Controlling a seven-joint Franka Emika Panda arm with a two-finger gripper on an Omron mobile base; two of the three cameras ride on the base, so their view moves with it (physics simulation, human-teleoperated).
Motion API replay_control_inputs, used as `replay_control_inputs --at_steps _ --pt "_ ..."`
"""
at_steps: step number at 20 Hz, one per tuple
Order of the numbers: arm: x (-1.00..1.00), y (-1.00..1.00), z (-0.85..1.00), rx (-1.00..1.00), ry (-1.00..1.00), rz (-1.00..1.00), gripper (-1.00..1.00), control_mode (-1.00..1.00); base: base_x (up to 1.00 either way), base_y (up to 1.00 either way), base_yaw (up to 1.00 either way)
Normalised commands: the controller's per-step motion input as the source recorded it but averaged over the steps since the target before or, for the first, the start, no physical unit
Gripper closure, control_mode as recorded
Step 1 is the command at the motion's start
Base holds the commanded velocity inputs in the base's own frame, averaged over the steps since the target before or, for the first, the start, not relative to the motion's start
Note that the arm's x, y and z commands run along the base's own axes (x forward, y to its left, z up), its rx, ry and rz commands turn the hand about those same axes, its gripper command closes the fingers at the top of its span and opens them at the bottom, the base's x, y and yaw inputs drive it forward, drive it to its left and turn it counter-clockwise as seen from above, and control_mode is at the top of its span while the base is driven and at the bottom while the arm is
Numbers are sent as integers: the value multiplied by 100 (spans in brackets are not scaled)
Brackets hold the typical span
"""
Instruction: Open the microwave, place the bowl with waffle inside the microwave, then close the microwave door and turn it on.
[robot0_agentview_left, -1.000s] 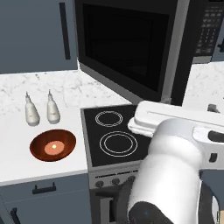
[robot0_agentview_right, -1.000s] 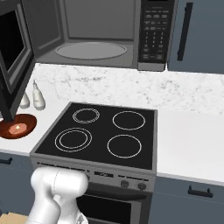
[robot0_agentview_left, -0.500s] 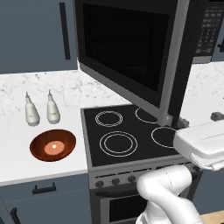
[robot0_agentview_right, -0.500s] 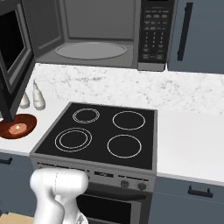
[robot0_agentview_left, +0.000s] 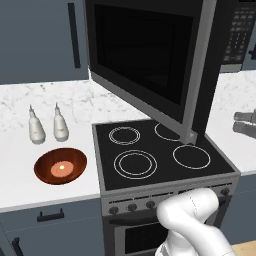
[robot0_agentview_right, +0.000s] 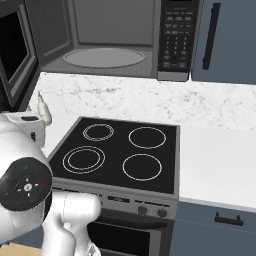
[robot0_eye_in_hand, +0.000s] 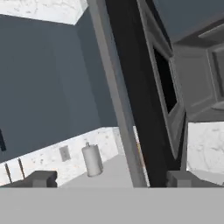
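Note:
The microwave (robot0_agentview_right: 105, 30) stands open, its grey inside and round turntable (robot0_agentview_right: 104, 57) bare, its keypad (robot0_agentview_right: 175, 35) at the right. The microwave door (robot0_agentview_left: 150, 55) is swung out to the left, over the stove's back burners. On the white counter left of the stove rests the reddish-brown bowl (robot0_agentview_left: 60, 166) with the small waffle (robot0_agentview_left: 61, 169) in its middle. In the hand view my gripper (robot0_eye_in_hand: 113, 179) is open with nothing between its fingertips (robot0_eye_in_hand: 41, 178), far from the bowl, and it looks along the door's grey edge (robot0_eye_in_hand: 116, 87). In the right base view my arm hides the bowl.
Two pale shakers (robot0_agentview_left: 36, 127) (robot0_agentview_left: 60, 125) stand just behind the bowl. The black stovetop (robot0_agentview_left: 160, 152) has four burners. A blue-grey cabinet with a dark bar handle (robot0_agentview_right: 212, 35) is right of the microwave, with white counter (robot0_agentview_right: 220, 160) below. My arm (robot0_agentview_right: 25, 185) bulks at the left.
My arm has swung from above the stove off to the right of the left base view and has risen at the left of the right base view. Bowl and door have not moved.

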Motion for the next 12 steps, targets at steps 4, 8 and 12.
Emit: replay_control_inputs --at_steps 4,8,12 --pt "84 -48 -20 23 0 61 -100 -100 0 0 0" --pt "100 -42 -29 24 0 50 -100 -100 0 0 0" --pt "100 -17 -17 17 5 37 -100 -100 0 0 0"
